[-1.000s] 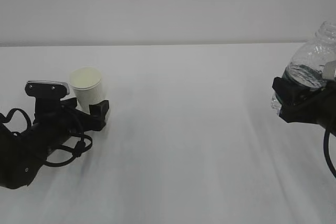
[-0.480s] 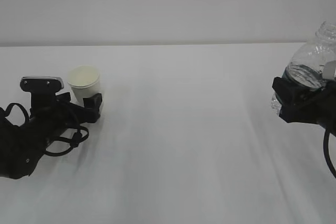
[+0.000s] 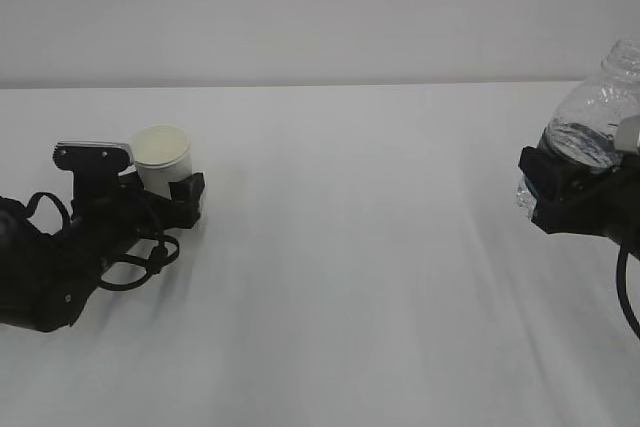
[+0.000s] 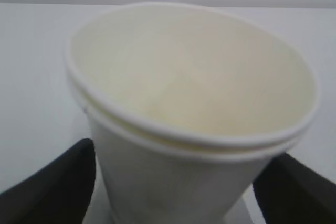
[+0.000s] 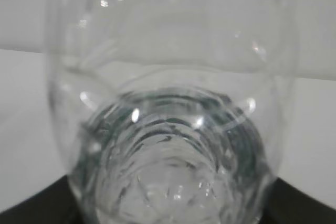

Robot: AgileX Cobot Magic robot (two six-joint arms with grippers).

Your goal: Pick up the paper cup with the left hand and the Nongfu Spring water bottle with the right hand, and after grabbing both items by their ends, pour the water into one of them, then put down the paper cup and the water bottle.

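- White tabletop (image 3: 360, 277) fills the frame below a plain pale wall.
- Left hand (image 3: 165, 197), lower left: jaws spread wide on either side of the paper cup (image 3: 163, 160); contact unclear, cup upright on the surface.
- Left wrist view: cup (image 4: 191, 114) centred between dark fingers (image 4: 58, 187).
- Right hand (image 3: 570, 192), right edge: clamped round the Nongfu Spring water bottle (image 3: 595, 112), raised, neck up.
- Right wrist view: bottle (image 5: 173, 129) fills the frame.

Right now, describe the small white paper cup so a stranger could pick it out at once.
Start at the white table and go to its left side, where the long black left arm's gripper lies low. Between its open fingers stands the small white paper cup, rolled rim, cream inside; the only other vessel is the clear ribbed bottle far right.
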